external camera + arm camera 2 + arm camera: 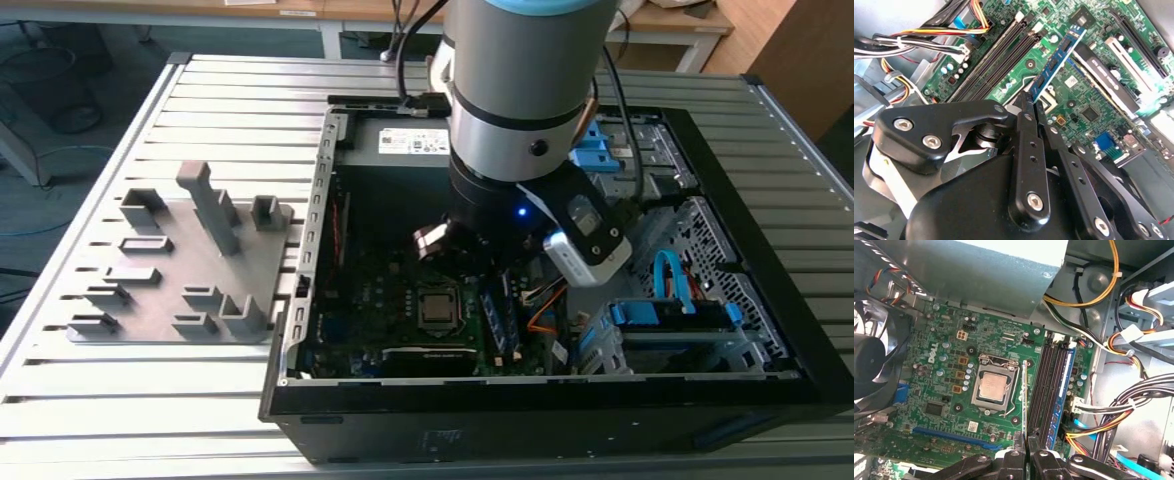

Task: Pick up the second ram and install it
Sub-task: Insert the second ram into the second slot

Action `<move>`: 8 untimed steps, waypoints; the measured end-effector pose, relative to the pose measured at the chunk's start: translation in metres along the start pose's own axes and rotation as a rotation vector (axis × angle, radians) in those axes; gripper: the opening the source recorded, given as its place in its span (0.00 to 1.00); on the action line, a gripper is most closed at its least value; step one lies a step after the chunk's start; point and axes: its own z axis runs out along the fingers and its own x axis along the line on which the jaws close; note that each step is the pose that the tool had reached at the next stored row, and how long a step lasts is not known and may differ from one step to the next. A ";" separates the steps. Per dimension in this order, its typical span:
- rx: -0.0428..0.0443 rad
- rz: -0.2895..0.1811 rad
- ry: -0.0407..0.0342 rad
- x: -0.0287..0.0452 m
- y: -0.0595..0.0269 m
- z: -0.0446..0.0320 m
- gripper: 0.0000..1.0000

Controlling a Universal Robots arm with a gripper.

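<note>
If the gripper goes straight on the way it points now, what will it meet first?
The gripper holds the memory stick, so the stick's far edge would probably meet the green board beside the black slots first; depth is unclear.

exterior view: high, down onto case point(534, 425) | both wrist views: past gripper point(1028, 97) point(1027, 437), close on motherboard point(1081, 95) point(944, 382)

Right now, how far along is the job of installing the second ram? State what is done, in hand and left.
Done: the second ram is picked up, clamped in the claw. In hand: it hangs over the motherboard, close to the memory slots. Left: seating it; it is not yet in a slot.
</note>
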 end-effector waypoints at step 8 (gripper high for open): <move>0.0033 0.051 -0.0002 0.0000 0.0000 0.0004 0.14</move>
